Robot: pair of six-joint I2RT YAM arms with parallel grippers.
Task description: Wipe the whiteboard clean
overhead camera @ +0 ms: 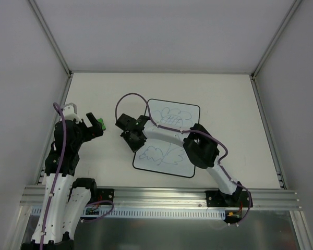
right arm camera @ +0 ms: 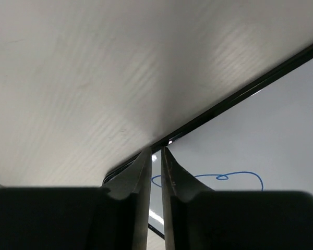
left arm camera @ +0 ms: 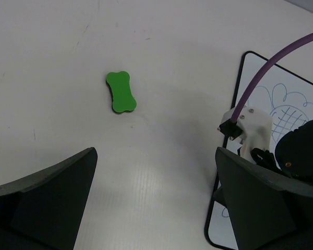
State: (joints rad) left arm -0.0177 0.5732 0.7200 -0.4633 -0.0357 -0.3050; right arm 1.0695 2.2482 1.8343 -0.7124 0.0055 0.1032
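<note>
my left pincer [left arm camera: 154, 156] wide open, empty, green eraser [left arm camera: 120, 92] lying ahead, my right pincer [right arm camera: 154, 152] almost closed, tips on whiteboard [right arm camera: 261, 120] left border, blue doodle [overhead camera: 167, 120] on board

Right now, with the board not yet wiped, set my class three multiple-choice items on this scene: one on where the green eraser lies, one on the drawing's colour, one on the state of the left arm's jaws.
1. The green eraser lies: A on the whiteboard; B on the table, apart from the whiteboard; C between the jaws.
2. The drawing is: A red; B blue; C black.
3. The left gripper, its jaws: A shut on the eraser; B shut, empty; C open, empty.
Answers: B, bare table shows all round it; B, its lines are blue; C, the jaws stand wide apart above the eraser.
</note>
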